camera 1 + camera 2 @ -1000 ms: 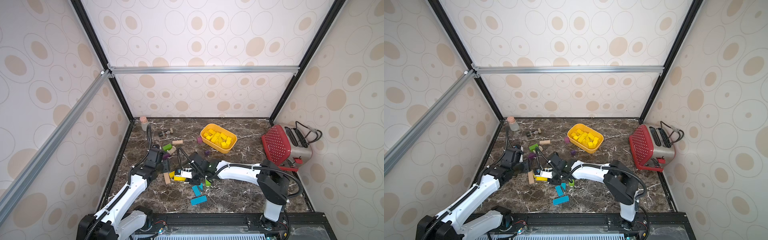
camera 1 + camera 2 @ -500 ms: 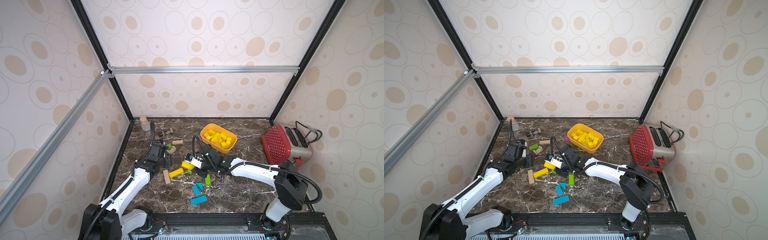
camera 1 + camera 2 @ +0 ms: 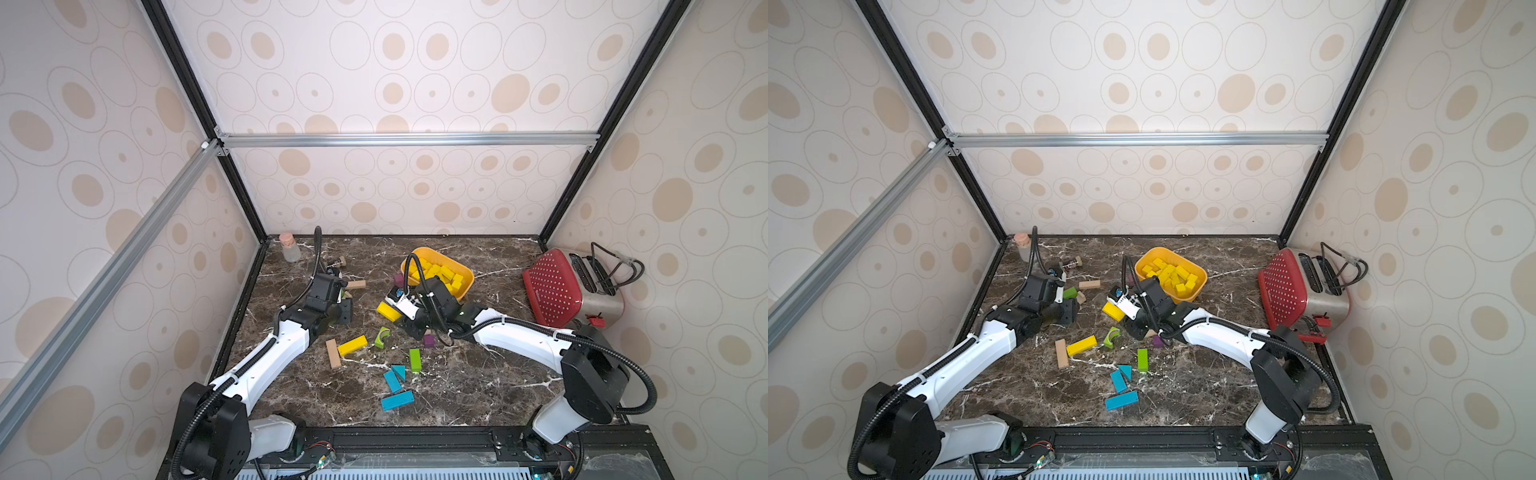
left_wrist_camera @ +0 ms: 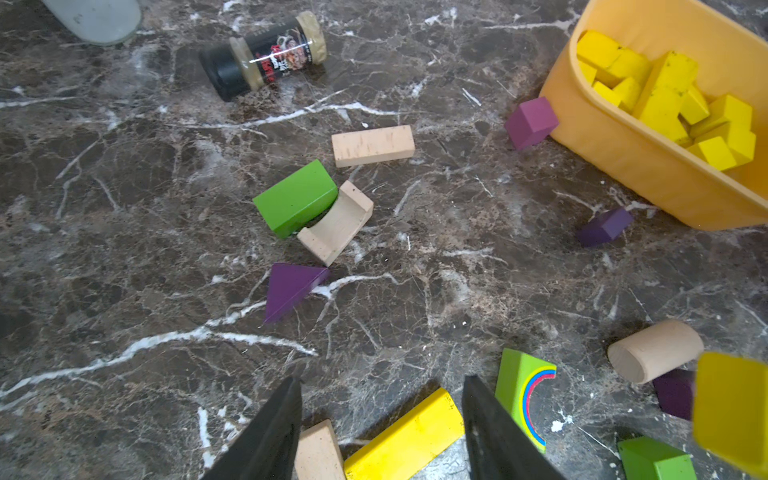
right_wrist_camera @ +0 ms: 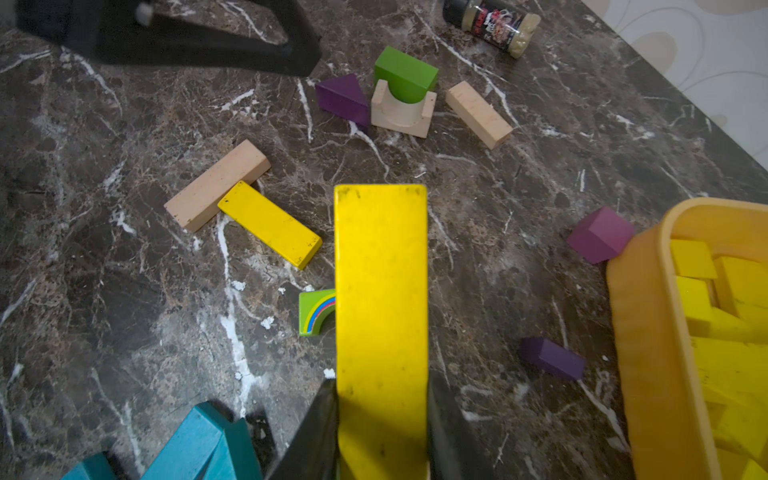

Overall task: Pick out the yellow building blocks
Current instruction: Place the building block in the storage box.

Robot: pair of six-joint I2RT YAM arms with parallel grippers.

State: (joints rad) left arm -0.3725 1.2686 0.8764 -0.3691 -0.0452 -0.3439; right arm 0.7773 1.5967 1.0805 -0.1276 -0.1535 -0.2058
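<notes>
My right gripper (image 5: 380,390) is shut on a long yellow building block (image 5: 380,291), held off the marble just in front of the orange-yellow tub (image 3: 467,286). The tub holds several yellow building blocks (image 3: 436,272); in the right wrist view they (image 5: 727,311) lie beside the held bar. Another yellow bar (image 3: 352,345) lies flat on the table against a plain wooden bar (image 3: 332,353). My left gripper (image 4: 382,415) hangs open above the table at the left; that yellow bar (image 4: 405,440) shows low between its fingers (image 4: 274,432), untouched.
A red toaster (image 3: 557,291) stands at the right wall. A spice jar (image 3: 338,262) and a corked bottle (image 3: 289,248) lie at the back left. Blue blocks (image 3: 397,390), green blocks (image 3: 414,359), a rainbow arch (image 3: 382,336) and purple blocks (image 3: 429,340) are scattered mid-table.
My right gripper has lifted a yellow bar out of the pile and carried it back toward the tub. My left gripper has moved toward the back and a little to the right.
</notes>
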